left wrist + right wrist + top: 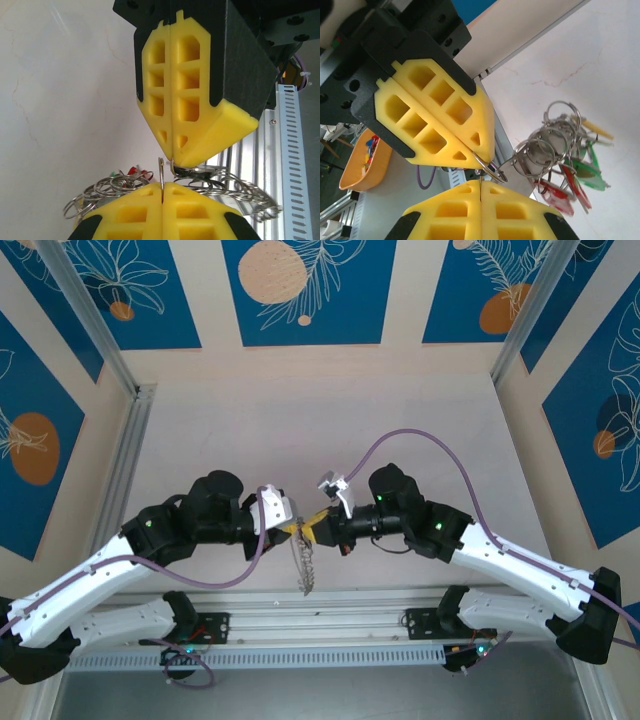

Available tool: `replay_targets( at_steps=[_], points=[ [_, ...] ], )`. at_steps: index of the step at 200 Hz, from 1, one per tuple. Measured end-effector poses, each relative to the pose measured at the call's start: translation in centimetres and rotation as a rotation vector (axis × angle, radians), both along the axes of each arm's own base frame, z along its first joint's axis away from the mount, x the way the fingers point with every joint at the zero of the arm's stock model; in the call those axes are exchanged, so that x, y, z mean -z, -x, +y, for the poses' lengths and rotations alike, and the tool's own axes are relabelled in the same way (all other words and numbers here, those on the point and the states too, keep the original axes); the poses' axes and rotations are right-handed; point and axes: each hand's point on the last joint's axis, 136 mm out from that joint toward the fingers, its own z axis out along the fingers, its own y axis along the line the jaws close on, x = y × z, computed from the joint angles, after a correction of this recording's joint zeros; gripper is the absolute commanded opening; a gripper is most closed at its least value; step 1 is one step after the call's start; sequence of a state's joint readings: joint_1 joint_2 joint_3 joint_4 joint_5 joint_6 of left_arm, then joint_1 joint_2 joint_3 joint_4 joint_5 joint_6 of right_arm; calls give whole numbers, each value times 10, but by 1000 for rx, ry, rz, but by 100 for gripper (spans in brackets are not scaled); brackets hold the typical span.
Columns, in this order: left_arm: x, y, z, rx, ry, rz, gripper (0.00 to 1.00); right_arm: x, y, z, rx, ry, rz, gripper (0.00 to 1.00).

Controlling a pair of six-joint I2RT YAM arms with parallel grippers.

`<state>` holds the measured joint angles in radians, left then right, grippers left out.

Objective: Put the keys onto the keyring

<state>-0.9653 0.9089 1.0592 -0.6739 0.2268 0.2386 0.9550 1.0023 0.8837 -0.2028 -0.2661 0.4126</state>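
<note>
**Inspector:** Reporting progress. The left gripper and right gripper are meeting tip to tip above the table, each with its fingers pressed together on the thin wire of the keyring, which is dangling between them.

**Supervisor:** And the keys?

**Inspector:** Red- and green-headed keys are already hanging among the small rings, so I am judging the work well advanced. Whether another key is being threaded at the pinch, I cannot tell.

**Supervisor:** Containers?

**Inspector:** An orange bowl is sitting off to the side, holding small coloured pieces, possibly further keys, though they are too small to identify.
</note>
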Motion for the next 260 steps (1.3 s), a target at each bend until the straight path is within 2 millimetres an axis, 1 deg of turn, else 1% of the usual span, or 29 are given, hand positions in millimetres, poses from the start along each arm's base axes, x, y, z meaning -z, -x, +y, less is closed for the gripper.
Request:
replay_targets(
  at_steps=[90,150,260],
  points=[
    [0,0,0,1,0,0,0,0,-2,-1,4,-3,2,0],
    [1,0,0,1,-2,2,0,-11,2,0,-14,-42,-11,0],
    [1,0,-1,4,-1,4,0,-7,-9,-1,16,-33,21,0]
  ],
)
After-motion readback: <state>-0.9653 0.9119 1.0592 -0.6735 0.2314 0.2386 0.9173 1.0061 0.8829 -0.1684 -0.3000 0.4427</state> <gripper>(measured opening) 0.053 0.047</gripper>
